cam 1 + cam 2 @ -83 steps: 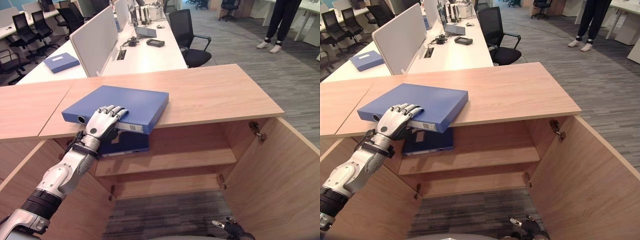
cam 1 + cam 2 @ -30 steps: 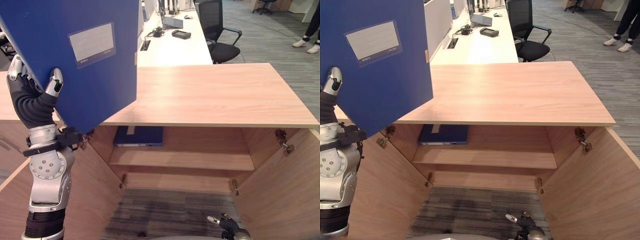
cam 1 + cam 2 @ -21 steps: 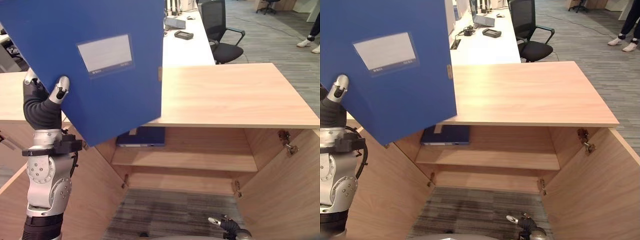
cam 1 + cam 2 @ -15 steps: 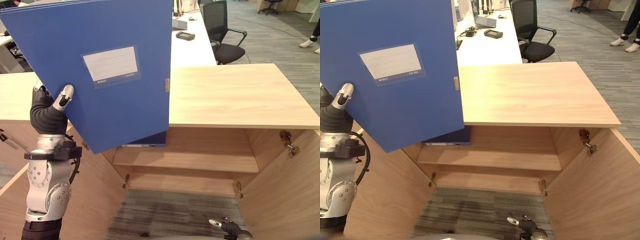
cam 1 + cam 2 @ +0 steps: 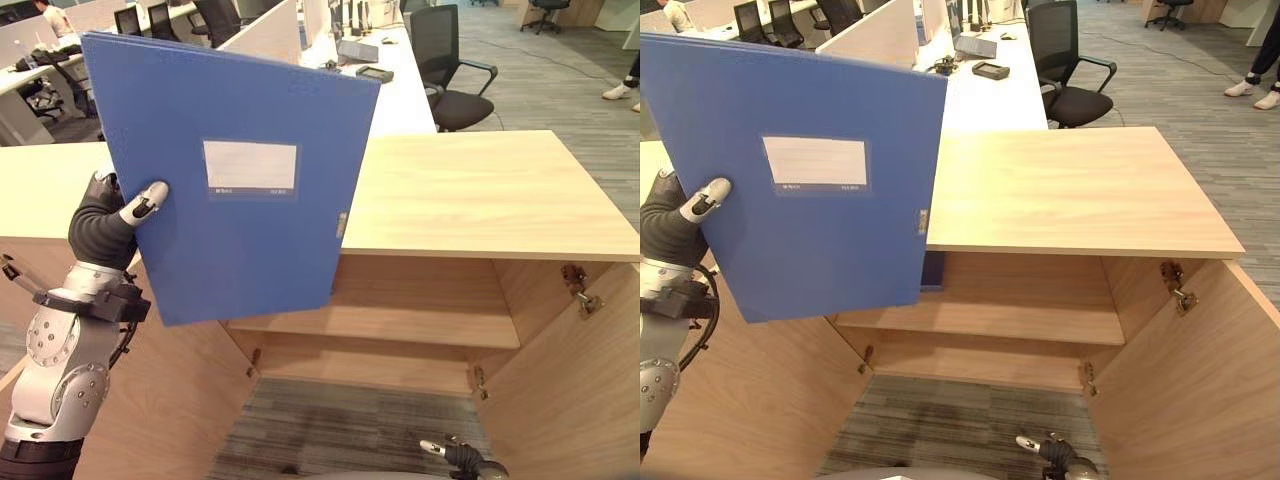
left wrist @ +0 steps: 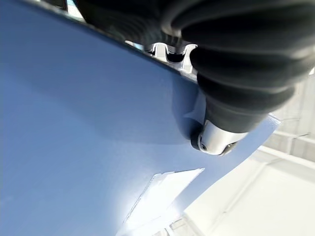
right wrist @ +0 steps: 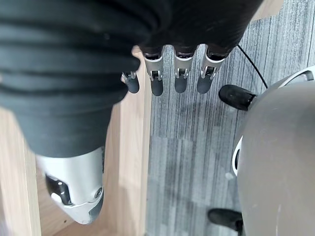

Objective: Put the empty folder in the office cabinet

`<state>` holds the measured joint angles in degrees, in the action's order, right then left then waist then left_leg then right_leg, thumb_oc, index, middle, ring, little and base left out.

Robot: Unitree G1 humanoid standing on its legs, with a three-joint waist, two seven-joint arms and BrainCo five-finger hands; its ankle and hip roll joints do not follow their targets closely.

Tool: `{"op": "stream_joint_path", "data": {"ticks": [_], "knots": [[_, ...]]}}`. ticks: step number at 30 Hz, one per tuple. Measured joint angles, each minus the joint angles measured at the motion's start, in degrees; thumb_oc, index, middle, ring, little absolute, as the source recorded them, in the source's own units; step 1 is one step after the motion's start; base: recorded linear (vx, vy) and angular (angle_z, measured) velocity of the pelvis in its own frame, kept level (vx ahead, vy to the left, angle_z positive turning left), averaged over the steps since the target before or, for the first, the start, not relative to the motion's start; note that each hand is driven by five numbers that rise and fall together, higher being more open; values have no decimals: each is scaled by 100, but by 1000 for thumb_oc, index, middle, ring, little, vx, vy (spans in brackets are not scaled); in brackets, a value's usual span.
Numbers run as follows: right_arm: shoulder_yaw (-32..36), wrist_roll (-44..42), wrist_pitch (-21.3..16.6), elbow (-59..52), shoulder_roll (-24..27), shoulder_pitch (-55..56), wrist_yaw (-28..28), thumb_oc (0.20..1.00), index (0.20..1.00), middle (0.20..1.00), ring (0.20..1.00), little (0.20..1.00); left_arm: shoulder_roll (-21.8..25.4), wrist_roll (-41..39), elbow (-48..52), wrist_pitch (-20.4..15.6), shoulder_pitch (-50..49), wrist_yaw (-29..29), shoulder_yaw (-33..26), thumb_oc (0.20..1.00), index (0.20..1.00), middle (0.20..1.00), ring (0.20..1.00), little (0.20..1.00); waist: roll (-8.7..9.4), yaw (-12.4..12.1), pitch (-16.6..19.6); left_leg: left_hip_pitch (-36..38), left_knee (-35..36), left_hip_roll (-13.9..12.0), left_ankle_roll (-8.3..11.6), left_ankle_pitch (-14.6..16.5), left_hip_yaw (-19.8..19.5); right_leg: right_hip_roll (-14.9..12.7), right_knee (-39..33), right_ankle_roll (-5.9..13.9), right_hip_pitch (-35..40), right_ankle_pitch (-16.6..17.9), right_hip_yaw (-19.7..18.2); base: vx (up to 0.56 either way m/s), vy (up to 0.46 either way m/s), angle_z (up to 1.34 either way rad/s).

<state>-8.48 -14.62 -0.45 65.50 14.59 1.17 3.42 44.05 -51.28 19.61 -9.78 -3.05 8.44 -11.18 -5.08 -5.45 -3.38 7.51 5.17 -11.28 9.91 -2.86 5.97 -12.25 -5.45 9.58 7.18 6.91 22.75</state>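
A large blue folder (image 5: 240,190) with a white label stands upright in the air in front of the cabinet's left half. My left hand (image 5: 105,225) is shut on its left edge, with the thumb (image 6: 216,137) pressed on the cover and the fingers hidden behind. The wooden office cabinet (image 5: 480,190) stands with both doors swung out, and its inner shelf (image 5: 400,328) is bare on the right. A sliver of a second blue folder (image 5: 932,270) lies on that shelf behind the held one. My right hand (image 7: 179,73) hangs low over the carpet, fingers straight and holding nothing.
The right cabinet door (image 5: 590,400) and the left door (image 5: 185,400) flank the opening. White desks (image 5: 395,100) with a divider and a black office chair (image 5: 450,60) stand behind the cabinet. A person's shoe (image 5: 618,92) shows at the far right.
The left hand has brought the folder up, turning it more upright; it now hangs before the cabinet opening. The right hand has stayed low.
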Motion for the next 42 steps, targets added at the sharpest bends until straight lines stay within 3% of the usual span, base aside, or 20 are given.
{"op": "stream_joint_path", "data": {"ticks": [7,14,19,27,33,38,42], "knots": [[-122,-15,84,-111,-6,-159,53,1000,1000,1000,1000,1000,-17,117,-168,180,-222,12,187,200,200,200,200,200,9,-12,5,1,1,0,0,0,12,1,0,0,-8,0,-14,0,0,0],[-525,-329,99,-1568,7,-164,258,1000,1000,1000,1000,1000,-111,328,-172,332,-412,150,349,200,200,200,200,200,25,4,-4,-5,2,-1,1,1,29,2,0,0,-26,1,-29,0,0,0],[-869,-692,62,-3228,161,-177,653,1000,1000,1000,1000,1000,-167,341,-221,356,-475,332,477,200,200,200,200,200,118,-1,-60,-17,-1,0,1,1,58,1,2,-1,-57,2,-52,-2,-1,-2],[-1171,-1150,198,-4283,536,-201,1386,1000,1000,1000,1000,1000,-440,569,-371,531,-566,611,703,200,200,200,200,200,170,10,-82,-28,-2,1,0,1,80,2,2,0,-85,2,-65,0,0,0],[-1225,-1592,272,-4805,615,-243,1798,1000,1000,1000,1000,1000,-616,570,-371,557,-570,838,712,200,200,200,200,200,170,11,-89,-29,-2,1,0,1,82,0,2,0,-88,1,-67,0,0,0],[-1640,-2314,596,-4800,535,-447,2140,1000,1000,1000,1000,1000,-768,567,-370,577,-527,966,706,200,200,200,200,200,194,-1,-133,-29,-2,0,0,1,79,1,2,0,-85,1,-65,0,0,0],[-1663,-2524,686,-5088,624,-488,2147,1000,1000,1000,1000,1000,-771,563,-370,577,-418,985,648,200,200,200,200,200,247,-4,-179,-31,-2,0,0,1,81,1,1,0,-88,1,-65,0,0,0]]}}
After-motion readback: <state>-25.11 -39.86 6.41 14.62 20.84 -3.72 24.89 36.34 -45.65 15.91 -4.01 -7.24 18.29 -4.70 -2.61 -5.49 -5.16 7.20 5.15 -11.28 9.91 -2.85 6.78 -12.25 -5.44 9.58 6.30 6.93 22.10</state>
